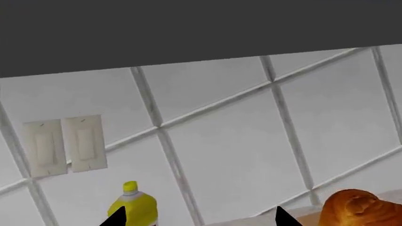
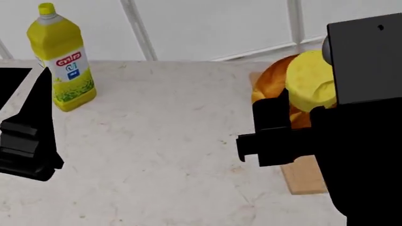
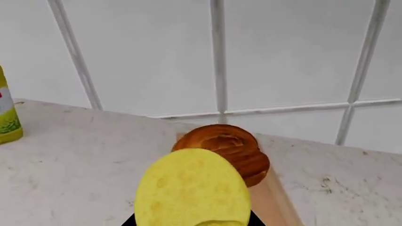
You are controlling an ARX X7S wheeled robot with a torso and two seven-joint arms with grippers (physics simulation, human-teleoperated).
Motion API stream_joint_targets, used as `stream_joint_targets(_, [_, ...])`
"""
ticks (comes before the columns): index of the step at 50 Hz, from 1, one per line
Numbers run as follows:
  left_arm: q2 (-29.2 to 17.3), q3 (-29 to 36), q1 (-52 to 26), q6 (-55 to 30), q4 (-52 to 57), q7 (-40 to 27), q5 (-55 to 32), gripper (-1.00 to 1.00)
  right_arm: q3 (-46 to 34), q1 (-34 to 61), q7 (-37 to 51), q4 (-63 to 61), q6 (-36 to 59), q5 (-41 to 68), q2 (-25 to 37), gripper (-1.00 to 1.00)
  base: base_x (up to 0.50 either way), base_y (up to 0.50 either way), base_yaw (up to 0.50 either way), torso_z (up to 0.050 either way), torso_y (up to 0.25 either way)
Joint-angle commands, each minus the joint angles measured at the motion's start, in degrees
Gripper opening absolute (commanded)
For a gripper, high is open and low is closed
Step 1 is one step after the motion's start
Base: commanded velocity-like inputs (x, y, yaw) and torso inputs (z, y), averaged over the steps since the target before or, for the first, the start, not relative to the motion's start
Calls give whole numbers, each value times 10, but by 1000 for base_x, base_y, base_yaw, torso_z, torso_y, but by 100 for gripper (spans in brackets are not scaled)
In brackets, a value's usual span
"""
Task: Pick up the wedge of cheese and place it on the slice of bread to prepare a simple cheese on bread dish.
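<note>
While the right pincer (image 2: pixel 295 110) holds the small matte yellow cheese wedge (image 3: pixel 191 190) raised, just short of the glossy golden-brown bread loaf (image 3: pixel 227 148), the loaf sits on a pale wooden board (image 2: pixel 304 175) by the tiled wall; bare marbled worktop (image 2: pixel 169 141) lies beside it. Left pincer (image 1: pixel 197 220) wide.

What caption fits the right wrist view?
Right tool holds cheese near the bread on its board.

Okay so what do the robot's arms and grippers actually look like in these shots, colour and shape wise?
Both are matte black and blocky, with no cables or markings visible. In the head view the left gripper shows a tapering pointed finger above a stepped base. The right gripper sits ahead of a bulky black arm carrying a dark grey box with a small screw dot. In the left wrist view only two black pointed fingertips show.
</note>
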Motion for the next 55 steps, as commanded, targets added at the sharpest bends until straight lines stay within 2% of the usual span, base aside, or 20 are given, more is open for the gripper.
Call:
stream_joint_targets(1, [4, 14, -30, 3, 8, 20, 19, 100, -29, 35, 5, -1, -7, 13, 14, -100, 500, -94, 0, 0, 0])
stream_joint_targets(5, [23, 83, -11, 100, -4, 140, 184, 100, -49, 53, 22, -9, -24, 34, 40, -100, 500, -92, 0, 0, 0])
stream_joint_targets(6, [28, 96, -11, 122, -14, 152, 216, 100, -56, 63, 24, -9, -29, 37, 46, -100, 492, -94, 0, 0, 0])
stream_joint_targets(10, [45, 100, -26, 182, -43, 187, 260, 100, -66, 68, 5, -1, -30, 19, 47, -100, 496, -95, 0, 0, 3])
stream_joint_targets(20, [51, 111, 3, 217, -72, 201, 289, 100, -65, 51, -21, -5, -37, -2, 55, -100, 452, -89, 0, 0, 1])
stream_joint_targets(24, [47, 130, 16, 228, -76, 210, 310, 100, -66, 46, -25, -8, -40, -6, 58, -100, 0, 0, 0, 0, 0])
stream_joint_targets(39, [40, 136, 29, 245, -73, 215, 317, 100, -75, 55, -76, 37, -30, -45, 39, -100, 15, 0, 0, 0, 0])
stream_joint_targets(55, [37, 134, 30, 250, -75, 212, 312, 100, -88, 64, -84, 47, -26, -53, 34, -100, 400, -25, 0, 0, 0])
